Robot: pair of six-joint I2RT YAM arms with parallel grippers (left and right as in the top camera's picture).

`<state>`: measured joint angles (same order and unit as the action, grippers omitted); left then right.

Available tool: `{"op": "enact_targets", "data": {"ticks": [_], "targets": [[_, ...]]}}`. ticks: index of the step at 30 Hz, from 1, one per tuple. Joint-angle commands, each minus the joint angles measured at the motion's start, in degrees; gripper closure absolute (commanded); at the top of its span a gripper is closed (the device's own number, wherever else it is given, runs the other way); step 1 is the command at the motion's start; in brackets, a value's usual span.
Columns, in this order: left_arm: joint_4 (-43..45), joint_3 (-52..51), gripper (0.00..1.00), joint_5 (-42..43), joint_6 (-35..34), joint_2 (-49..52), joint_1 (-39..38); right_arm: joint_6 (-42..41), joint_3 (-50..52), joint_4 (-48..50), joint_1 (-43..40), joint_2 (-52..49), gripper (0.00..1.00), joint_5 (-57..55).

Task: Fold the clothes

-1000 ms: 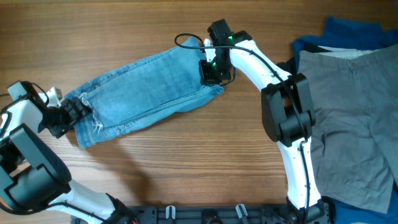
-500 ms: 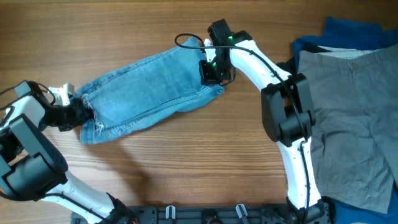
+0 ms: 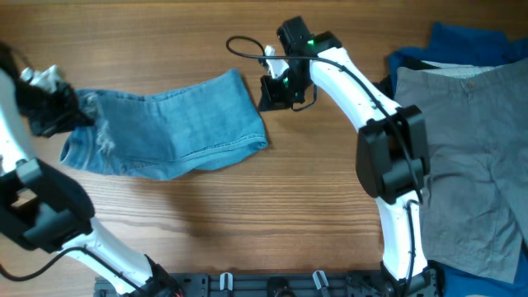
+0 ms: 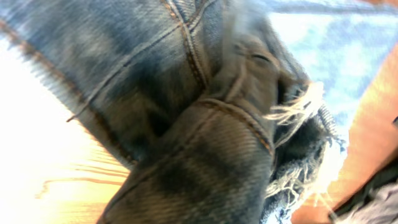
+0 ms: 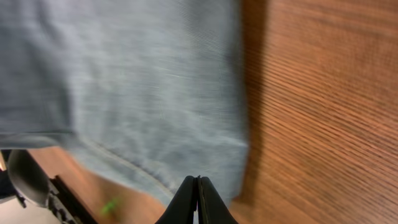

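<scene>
Light-blue faded jeans (image 3: 169, 132) lie folded across the left half of the table, nearly level. My left gripper (image 3: 68, 111) is shut on their frayed hem end at the far left, holding it bunched. Dark denim seams and frayed threads (image 4: 298, 109) fill the left wrist view and hide the fingers. My right gripper (image 3: 274, 92) is shut just right of the jeans' upper right corner. In the right wrist view its fingertips (image 5: 198, 182) are pressed together with nothing between them, over the edge of the jeans (image 5: 137, 81).
Grey trousers (image 3: 470, 148) are spread at the right, lying on a dark-blue garment (image 3: 462, 41) with a black garment (image 3: 381, 85) at its left edge. A black cable (image 3: 243, 43) loops by the right wrist. Bare wood (image 5: 323, 112) lies right of the jeans.
The left gripper closed on the hem and swung up and left, dragging the jeans leftward. The jeans slid out from under the right gripper and now lie nearly level.
</scene>
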<state>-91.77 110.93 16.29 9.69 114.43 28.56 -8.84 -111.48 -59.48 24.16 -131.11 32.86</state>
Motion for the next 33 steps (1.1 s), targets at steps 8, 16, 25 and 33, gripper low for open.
{"op": "enact_targets", "data": {"ticks": [8,16,25,33], "targets": [[5.7,1.0,0.96,1.0,-11.7,-1.1,-24.1,-9.1,-0.7,2.6,-0.6,2.0,0.94,-7.8],[26.9,-4.5,0.00,0.4,-23.5,-0.9,-40.5,-16.6,-0.7,1.7,-4.0,2.0,0.84,-12.7],[19.5,-4.5,0.00,-6.0,-23.4,-1.1,-33.5,13.4,-0.7,1.4,-4.9,2.0,0.65,13.3],[23.9,-15.8,0.67,2.4,-19.3,-1.1,-28.7,7.6,4.5,9.2,3.9,1.4,0.96,-0.5]]}}
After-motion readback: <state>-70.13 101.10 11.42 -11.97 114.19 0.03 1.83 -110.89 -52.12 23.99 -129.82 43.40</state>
